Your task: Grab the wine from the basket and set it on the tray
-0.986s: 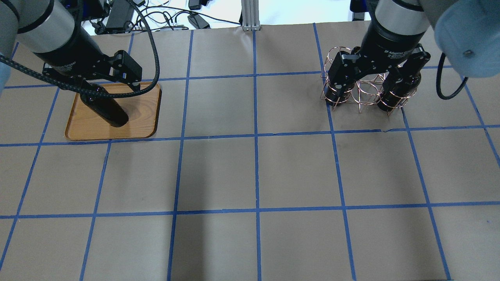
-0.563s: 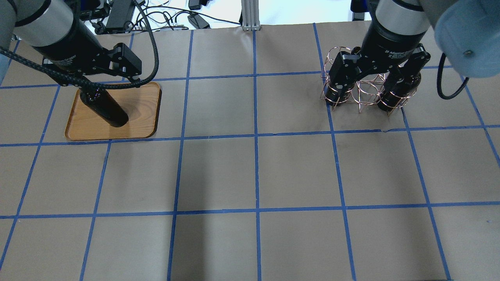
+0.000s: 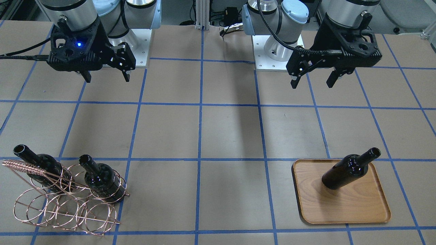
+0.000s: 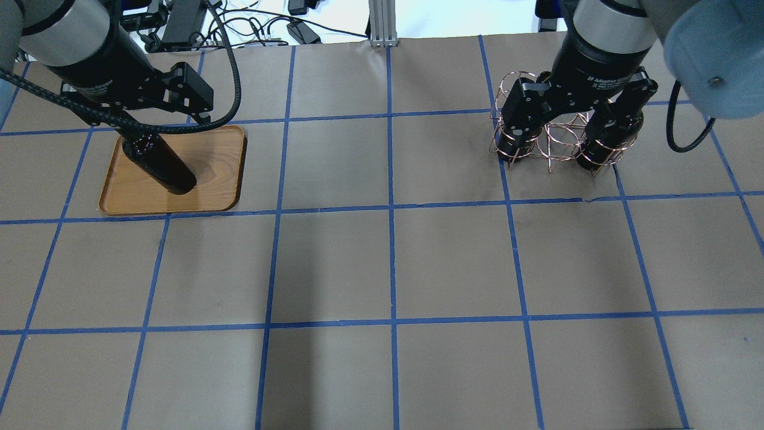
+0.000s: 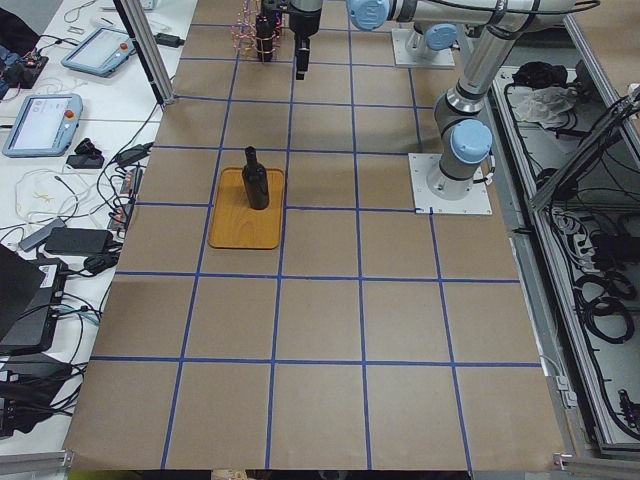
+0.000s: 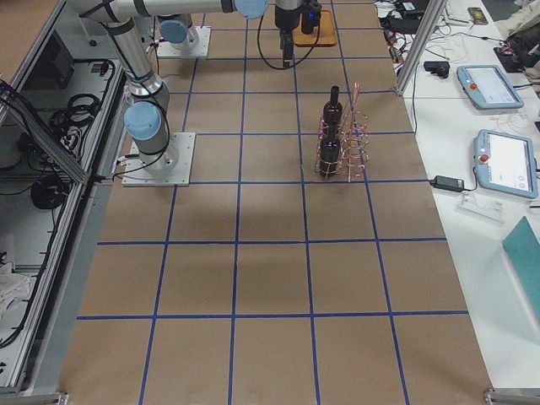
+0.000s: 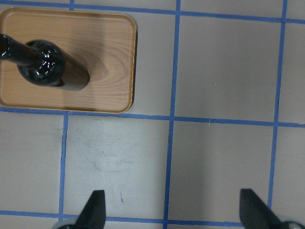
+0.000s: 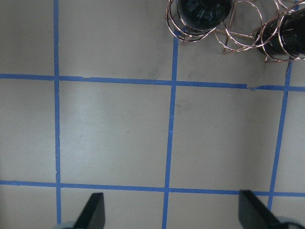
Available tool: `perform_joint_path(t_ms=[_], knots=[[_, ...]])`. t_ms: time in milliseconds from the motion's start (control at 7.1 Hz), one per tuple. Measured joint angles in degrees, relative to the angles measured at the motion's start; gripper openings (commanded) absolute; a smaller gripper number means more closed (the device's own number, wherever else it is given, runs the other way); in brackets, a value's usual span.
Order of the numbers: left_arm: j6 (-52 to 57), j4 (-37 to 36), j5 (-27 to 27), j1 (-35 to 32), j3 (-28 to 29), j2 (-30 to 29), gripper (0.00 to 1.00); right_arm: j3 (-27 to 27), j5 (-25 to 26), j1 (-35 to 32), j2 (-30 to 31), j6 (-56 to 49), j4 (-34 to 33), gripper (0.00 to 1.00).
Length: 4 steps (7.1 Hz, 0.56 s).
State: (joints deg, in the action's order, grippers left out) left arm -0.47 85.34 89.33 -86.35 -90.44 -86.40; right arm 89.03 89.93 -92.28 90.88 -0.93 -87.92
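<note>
The wine (image 3: 347, 170) stands upright on the wooden tray (image 3: 344, 214), its base inside the low rim and touching no edge of it. Two more wine bottles (image 3: 102, 178) stand in the copper wire basket (image 3: 64, 207), in the rings on the robot's side.

The left gripper (image 3: 311, 81) hangs above the table on the robot's side of the tray, jaws spread wide and holding nothing. The right gripper (image 3: 107, 77) hangs likewise near the basket — wide open, empty.

One bottle looks delivered; by my reading the next grasp is at the basket. The risks lie there. The wire frame looks light, so a bottle drawn out at a slant could catch a ring and drag or tip the whole basket — how snugly the rings hold the glass is hard to tell from here. The glossy glass may slip in a loose pinch at the neck. And a second bottle set down too close on the tray could knock the first one over.
</note>
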Motion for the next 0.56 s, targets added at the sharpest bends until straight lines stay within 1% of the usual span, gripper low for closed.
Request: perform_joint_path(t_ms=[563], knots=[[0.4,0.0,1.1,0.0,1.7,-1.5,1.00,0.0,0.0,0.0,0.0,0.0,0.0,1.00]])
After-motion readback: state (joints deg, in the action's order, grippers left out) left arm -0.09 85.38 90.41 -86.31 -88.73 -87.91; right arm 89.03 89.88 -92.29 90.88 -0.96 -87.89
